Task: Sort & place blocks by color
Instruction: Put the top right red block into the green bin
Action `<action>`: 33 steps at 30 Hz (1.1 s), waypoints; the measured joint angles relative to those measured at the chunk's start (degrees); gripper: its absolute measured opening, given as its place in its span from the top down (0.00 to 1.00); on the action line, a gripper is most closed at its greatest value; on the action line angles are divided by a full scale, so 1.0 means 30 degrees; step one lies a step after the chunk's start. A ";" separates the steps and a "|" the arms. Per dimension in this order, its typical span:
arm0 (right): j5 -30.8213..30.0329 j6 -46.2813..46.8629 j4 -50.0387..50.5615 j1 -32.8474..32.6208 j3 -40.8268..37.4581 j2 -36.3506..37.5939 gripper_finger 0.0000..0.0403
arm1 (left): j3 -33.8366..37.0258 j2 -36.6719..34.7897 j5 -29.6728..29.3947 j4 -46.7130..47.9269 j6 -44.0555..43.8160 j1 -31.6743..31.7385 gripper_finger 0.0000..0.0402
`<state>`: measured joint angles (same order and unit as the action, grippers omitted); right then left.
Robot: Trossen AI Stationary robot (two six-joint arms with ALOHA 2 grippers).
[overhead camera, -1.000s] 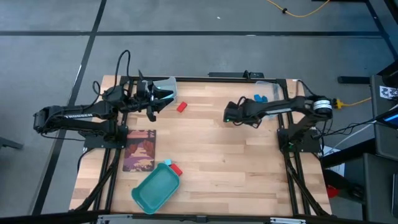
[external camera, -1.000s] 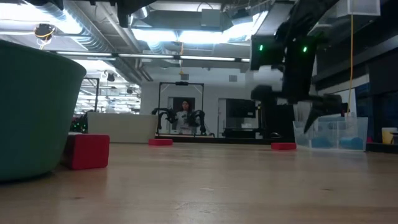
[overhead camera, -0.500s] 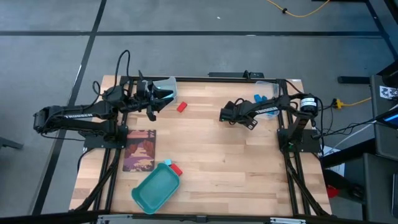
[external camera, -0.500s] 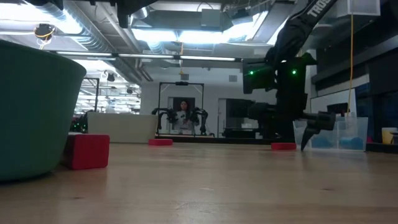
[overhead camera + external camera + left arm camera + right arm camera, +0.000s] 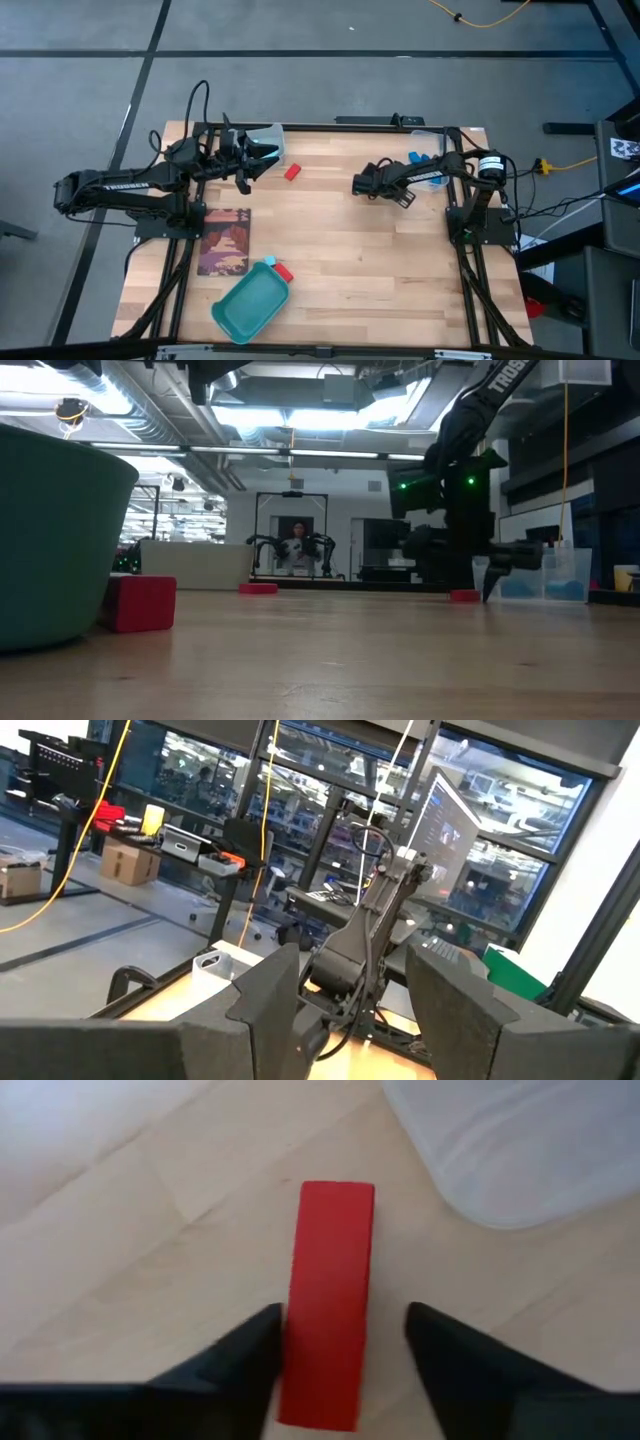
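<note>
The middle of the table (image 5: 340, 260) and its whole near-right corner lie bare, so a gripper could pass there freely. The near-left corner is blocked by the teal tray (image 5: 248, 305) with a red block (image 5: 283, 272) touching its rim and a dark mat (image 5: 224, 240) beside the left edge. Along the far edge, a clear bin (image 5: 268, 140) under the left gripper (image 5: 268, 152) fills the left end, a second bin (image 5: 428, 150) the right end; the right gripper (image 5: 358, 184) sits low straddling a red block (image 5: 328, 1305), a loose red block (image 5: 292, 172) between.
</note>
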<state>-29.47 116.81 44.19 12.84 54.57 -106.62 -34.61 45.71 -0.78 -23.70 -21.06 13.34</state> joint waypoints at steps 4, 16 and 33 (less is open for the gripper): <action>0.0091 0.0015 0.0320 -0.0092 -0.0029 -0.0031 0.69 | 0.0000 0.0000 0.0000 0.0000 -0.0077 -0.0007 0.56; -0.0253 -0.0130 0.0605 -0.1505 -0.0056 0.0083 0.73 | 0.0000 0.0000 -0.0007 -0.0002 -0.0364 -0.0002 0.56; -0.0793 -0.7827 0.2841 -0.5839 -0.0098 0.7014 0.73 | 0.0000 -0.0007 0.0032 0.0000 -0.0339 0.0000 0.56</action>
<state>-31.85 93.33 52.72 -4.68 54.27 -85.58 -34.61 45.69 -0.68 -23.70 -22.08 13.34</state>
